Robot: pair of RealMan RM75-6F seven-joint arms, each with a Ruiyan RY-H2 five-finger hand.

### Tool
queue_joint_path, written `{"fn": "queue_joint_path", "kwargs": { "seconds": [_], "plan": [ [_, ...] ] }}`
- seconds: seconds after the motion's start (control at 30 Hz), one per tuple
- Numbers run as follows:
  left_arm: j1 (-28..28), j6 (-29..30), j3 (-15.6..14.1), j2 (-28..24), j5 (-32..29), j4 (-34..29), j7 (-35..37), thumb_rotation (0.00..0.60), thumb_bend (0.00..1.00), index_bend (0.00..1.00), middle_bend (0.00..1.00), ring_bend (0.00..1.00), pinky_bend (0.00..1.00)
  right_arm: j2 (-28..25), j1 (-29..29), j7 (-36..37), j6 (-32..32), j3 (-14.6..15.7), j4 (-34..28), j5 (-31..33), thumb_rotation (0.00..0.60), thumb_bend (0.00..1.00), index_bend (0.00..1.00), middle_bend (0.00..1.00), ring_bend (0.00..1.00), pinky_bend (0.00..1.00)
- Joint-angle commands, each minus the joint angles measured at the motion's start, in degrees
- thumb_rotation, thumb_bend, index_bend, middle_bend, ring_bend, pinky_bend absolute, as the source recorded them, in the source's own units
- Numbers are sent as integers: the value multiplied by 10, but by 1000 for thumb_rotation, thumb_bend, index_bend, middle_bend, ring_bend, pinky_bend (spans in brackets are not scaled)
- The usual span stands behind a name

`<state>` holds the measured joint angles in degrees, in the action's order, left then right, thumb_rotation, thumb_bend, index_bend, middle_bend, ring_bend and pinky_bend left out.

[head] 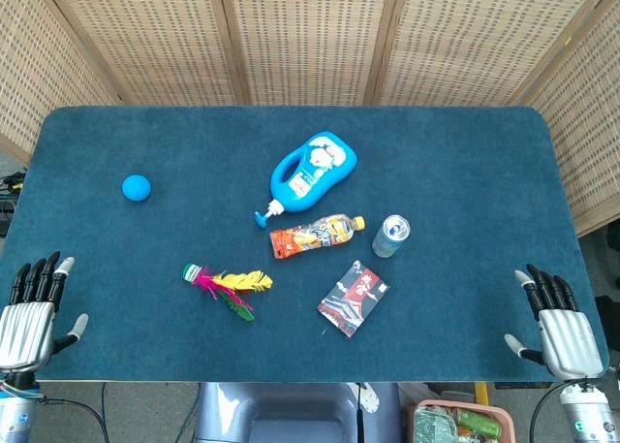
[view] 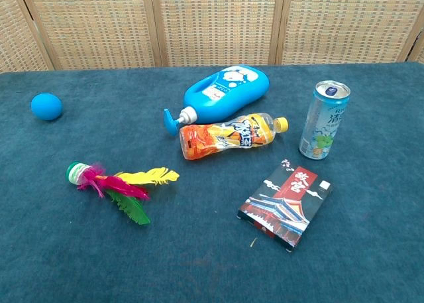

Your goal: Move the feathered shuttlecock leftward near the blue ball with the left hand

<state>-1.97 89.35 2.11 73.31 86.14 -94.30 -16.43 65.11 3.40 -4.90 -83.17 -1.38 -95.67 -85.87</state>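
Note:
The feathered shuttlecock lies flat on the blue table, its green base pointing left and its pink, yellow and green feathers fanned to the right. The blue ball sits further back and to the left. My left hand hovers over the table's front left corner, fingers spread, holding nothing, well left of the shuttlecock. My right hand hovers over the front right corner, likewise spread and empty. Neither hand shows in the chest view.
A blue pump bottle lies mid-table. An orange drink bottle lies in front of it, a can stands to its right, and a red-and-black box lies nearer the front. Wicker screens stand behind.

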Motion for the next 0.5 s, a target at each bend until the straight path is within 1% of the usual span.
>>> {"fn": "queue_joint_path", "kwargs": {
  "seconds": [0.03,0.5],
  "plan": [
    [0,0,-1,0,1,0,0,600,294,0,0,0,0,-1,-1,1,-2,1,0,-2,600,169,49,0,0,0],
    [-3,-5,0,0,-1,0,3,600,294,0,0,0,0,1,0,-4,3,2,-1,-3,600,169,49,0,0,0]
  ]
}}
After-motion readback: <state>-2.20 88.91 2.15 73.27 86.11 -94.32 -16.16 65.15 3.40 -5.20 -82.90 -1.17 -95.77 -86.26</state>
